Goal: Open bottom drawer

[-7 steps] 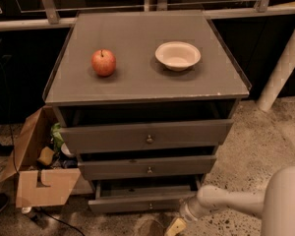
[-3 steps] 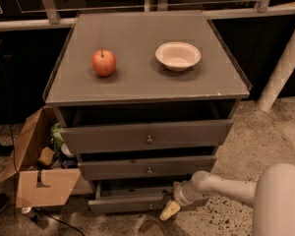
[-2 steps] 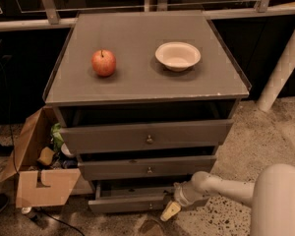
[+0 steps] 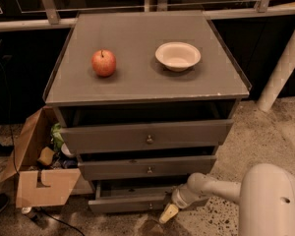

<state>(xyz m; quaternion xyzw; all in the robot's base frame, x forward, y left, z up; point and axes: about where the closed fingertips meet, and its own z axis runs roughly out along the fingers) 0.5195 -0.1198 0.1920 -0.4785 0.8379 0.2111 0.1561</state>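
Note:
The bottom drawer (image 4: 128,203) is the lowest, narrowest grey front of the cabinet (image 4: 147,85). It stands pulled out a little, with a dark gap above its front; its small knob (image 4: 150,206) shows at the centre. My gripper (image 4: 169,212) reaches in from the lower right on a white arm (image 4: 211,187). It sits against the drawer front just right of the knob, with one pale fingertip pointing down to the floor.
A red apple (image 4: 103,63) and a white bowl (image 4: 177,56) sit on the cabinet top. The mid-sized drawer (image 4: 147,168) and the tall top drawer (image 4: 147,137) are above. An open cardboard box (image 4: 37,171) with clutter stands at the left. A white post (image 4: 284,65) stands at the right.
My gripper has moved left from the drawer's right end to near its knob. It has stayed there for the last second. The drawer gap looks unchanged.

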